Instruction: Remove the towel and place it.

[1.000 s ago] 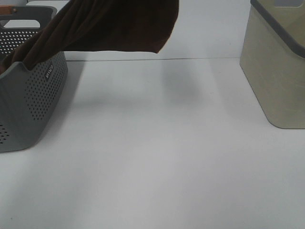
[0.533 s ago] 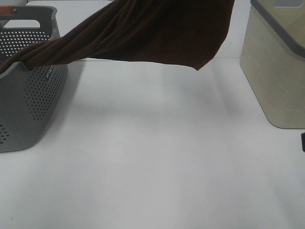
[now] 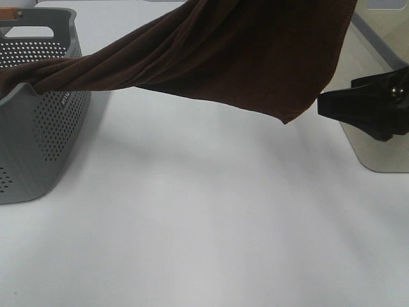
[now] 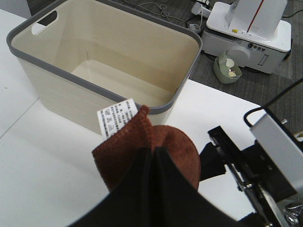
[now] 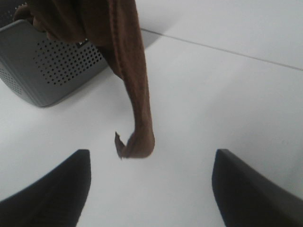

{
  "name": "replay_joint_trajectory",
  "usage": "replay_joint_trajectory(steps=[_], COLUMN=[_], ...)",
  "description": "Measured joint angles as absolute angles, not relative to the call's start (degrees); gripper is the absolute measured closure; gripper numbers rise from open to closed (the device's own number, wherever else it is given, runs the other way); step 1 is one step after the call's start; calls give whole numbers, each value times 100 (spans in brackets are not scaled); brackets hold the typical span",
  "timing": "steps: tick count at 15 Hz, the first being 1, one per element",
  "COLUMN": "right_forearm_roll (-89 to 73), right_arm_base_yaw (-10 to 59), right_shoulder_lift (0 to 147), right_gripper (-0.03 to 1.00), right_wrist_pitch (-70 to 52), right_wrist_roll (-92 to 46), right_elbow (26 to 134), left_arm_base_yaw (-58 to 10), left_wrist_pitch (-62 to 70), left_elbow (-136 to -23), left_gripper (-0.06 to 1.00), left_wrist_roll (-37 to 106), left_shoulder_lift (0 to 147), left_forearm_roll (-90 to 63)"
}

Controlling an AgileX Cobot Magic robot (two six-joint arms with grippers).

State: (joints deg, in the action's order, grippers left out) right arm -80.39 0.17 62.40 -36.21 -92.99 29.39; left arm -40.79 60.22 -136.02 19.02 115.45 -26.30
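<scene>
Away from the grey perforated basket [image 3: 45, 128], the towel [image 3: 243, 57] stretches in mid-air as a long dark brown band. Its trailing end lies over the basket's rim, its body spans the white table [image 3: 192, 230] without touching it, and its free corner hangs on the side far from the basket, close before the beige bin [image 3: 380, 150].

Left wrist view: the left gripper [image 4: 154, 158] has its fingers pressed together on a bunched short edge of the towel, just beside the white tag [image 4: 117, 117], with the bin's open interior ahead of it.

Right wrist view: the right gripper [image 5: 151, 189] has its fingers spread wide with nothing between them. The hanging corner dangles ahead of the gap, apart from both fingers.

Change over the last second: the hanging corner has moved steadily away from the basket and sunk lower. The right gripper, barely in the high view half a second ago, now reaches well into it from the side opposite the basket, pointing at that corner.

Interpretation: the towel is most of the way out but not yet free of the basket. The right gripper appears set to take the loose corner, so that both arms can carry the cloth clear and set it down.
</scene>
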Motion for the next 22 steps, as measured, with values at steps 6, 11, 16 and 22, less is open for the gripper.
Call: replay_joint_trajectory(steps=[6, 11, 16, 22], right_forearm_roll=[-9889, -9935, -9935, -7087], right_arm_base_yaw=[17, 17, 17, 17], right_shoulder_lift=[7758, 8090, 8090, 8113], right_gripper=[28, 46, 97, 97], right_wrist_pitch=[-4165, -4807, -4859, -4916], right_wrist_roll=[-11946, -12204, -11408, -6474], right_elbow=[2956, 3065, 3094, 4801], left_arm_base_yaw=[-4079, -4079, -4079, -4074], left_wrist_pitch=[6022, 5901, 5569, 5214], left_elbow=[-13602, -13602, -13602, -13602], left_gripper=[94, 94, 94, 94], left_wrist_roll=[1919, 1919, 1919, 596], left_shoulder_lift=[11545, 11545, 11545, 11958], left_forearm_roll=[-2659, -2659, -2653, -1266])
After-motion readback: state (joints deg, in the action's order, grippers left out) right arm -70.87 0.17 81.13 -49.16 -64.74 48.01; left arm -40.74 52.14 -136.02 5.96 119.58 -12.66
